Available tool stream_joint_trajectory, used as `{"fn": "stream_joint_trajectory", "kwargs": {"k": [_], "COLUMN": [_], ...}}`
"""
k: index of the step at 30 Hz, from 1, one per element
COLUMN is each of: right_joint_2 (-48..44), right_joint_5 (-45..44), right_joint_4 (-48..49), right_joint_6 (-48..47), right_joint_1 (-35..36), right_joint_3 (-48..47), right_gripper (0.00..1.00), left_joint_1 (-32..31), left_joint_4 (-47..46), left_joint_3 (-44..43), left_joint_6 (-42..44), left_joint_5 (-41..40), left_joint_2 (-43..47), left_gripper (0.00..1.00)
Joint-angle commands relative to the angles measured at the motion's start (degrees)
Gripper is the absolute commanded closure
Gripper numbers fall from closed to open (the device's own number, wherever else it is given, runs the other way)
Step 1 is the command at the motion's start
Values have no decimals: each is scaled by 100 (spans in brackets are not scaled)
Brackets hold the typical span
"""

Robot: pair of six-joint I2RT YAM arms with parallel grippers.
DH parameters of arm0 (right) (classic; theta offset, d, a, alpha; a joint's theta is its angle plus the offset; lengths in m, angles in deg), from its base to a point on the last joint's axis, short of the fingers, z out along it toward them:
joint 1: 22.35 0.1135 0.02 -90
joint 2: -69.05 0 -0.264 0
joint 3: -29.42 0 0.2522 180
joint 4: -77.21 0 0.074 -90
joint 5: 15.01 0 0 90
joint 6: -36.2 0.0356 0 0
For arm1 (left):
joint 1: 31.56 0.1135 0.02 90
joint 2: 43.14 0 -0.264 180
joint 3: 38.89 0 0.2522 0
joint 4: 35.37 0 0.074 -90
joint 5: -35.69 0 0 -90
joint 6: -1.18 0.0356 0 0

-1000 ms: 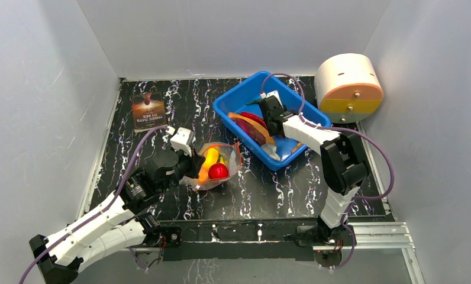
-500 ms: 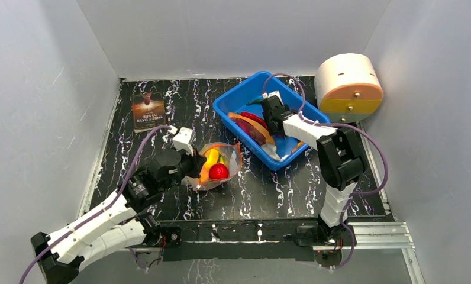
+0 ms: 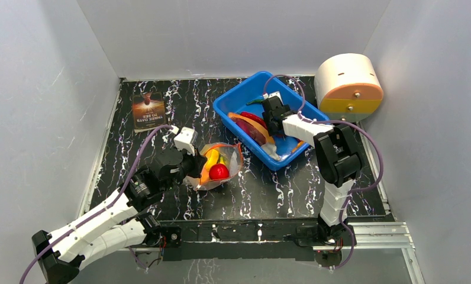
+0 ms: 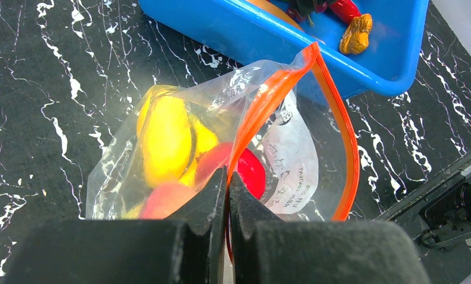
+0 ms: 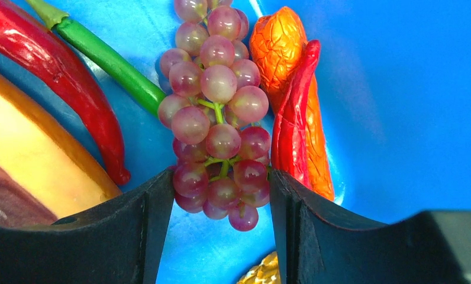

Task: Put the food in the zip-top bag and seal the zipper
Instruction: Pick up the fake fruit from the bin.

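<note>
Right jaws have widened, parted loosely astride the grapes [image 5: 218,127]; left jaws clench the zipper [image 4: 265,106].

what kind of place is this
Probably a robot test booth: plain grey walls box in a black marbled table, two robot arms are bolted to its near edge, and the blue tub holds toy food.

The black, white-veined worktop [image 3: 268,189] bears a brown card [image 3: 148,110] by its far-left corner, a blue tub [image 3: 238,94] toward the far-right corner, and the zip-top bag [image 3: 230,160] near its middle.
</note>
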Motion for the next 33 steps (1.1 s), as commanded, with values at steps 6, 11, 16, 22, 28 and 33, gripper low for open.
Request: {"fn": "stream_joint_trajectory", "kwargs": {"k": [6, 11, 16, 22, 28, 33], "right_joint_2": [223, 190, 40, -341, -763, -1125], "right_joint_5": [165, 251, 286, 314, 306, 304], "right_joint_4": [295, 320, 319, 389, 370, 311], "right_joint_6": [-58, -86, -30, 120, 210, 215], "right_joint_1": [-71, -72, -77, -72, -71, -69], "right_joint_3": [-9, 16, 48, 219, 364, 420], "right_gripper": [42, 50, 58, 70, 74, 76], "left_joint_1": [1, -4, 1, -4, -3, -8], "left_joint_4": [-93, -76, -75, -50, -73, -71], "left_joint_3": [-46, -36, -57, -99, -101, -97], "left_joint_6": [-19, -36, -45, -37, -78, -105], "left_joint_5": [41, 50, 70, 85, 135, 153], "left_joint_2": [72, 108, 117, 88, 95, 103], "left_gripper": [100, 100, 100, 100, 100, 100]}}
